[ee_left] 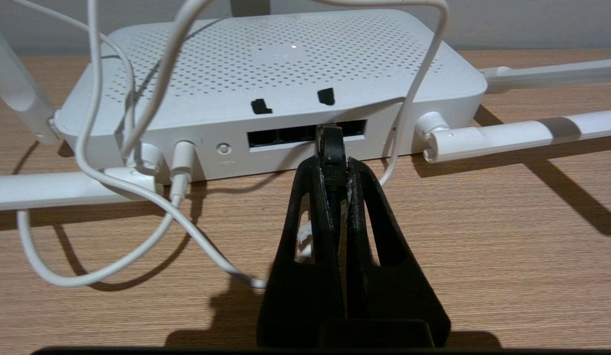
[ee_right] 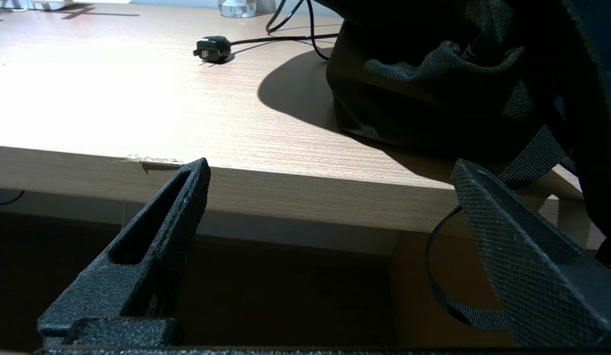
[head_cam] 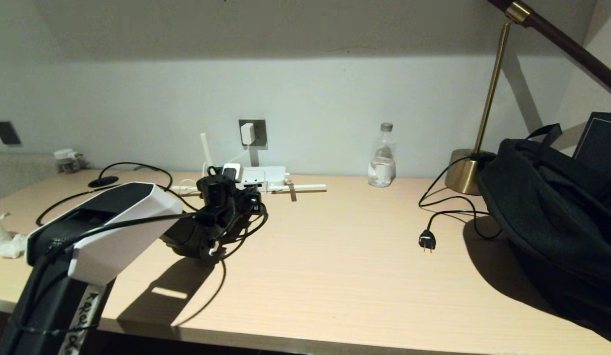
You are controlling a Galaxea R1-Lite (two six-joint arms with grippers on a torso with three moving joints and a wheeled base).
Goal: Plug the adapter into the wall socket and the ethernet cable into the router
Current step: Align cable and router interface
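The ethernet cable (ee_left: 330,148) has its black plug pinched tight between the narrow fingers of the left gripper (ee_left: 331,165), its tip at the mouth of the dark port slots on the router's (ee_left: 286,64) near edge; whether it is seated cannot be told. Only the left wrist view shows this, along with a thin white cord (ee_left: 113,212) plugged into the same edge. The head view puts the router at 12 o'clock from the left gripper (head_cam: 246,197), under the adapter (head_cam: 247,133), which sits in the wall socket (head_cam: 258,129). A water bottle (head_cam: 382,162), partly filled, stands at 3 o'clock from the router, then a black two-pin plug (head_cam: 427,241), a brass lamp (head_cam: 465,170) and a black bag (head_cam: 557,217). The right gripper (ee_right: 330,212), seen only in its own view, hangs wide open and empty below the desk (ee_right: 138,98) edge. Handwriting on the left arm is unreadable.
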